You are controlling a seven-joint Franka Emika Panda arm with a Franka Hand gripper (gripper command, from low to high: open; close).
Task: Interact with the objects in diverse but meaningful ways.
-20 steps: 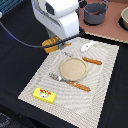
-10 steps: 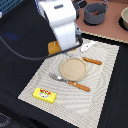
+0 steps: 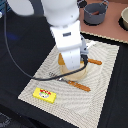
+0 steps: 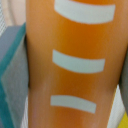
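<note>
The arm hangs low over the tan plate on the striped placemat. The wrist view is filled by the orange bread loaf with white stripes, gripped between the jaws. A yellow block lies near the mat's corner, a grey pot beyond.

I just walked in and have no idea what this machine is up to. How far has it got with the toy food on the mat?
Done, it seems: the orange bread loaf fills the wrist view, so it appears picked up. In hand: the arm hangs over the tan plate, hiding most of it; the end effector itself is visible. Left: the loaf is not visibly set down, and the yellow block and orange-handled cutlery lie untouched on the mat.
</note>
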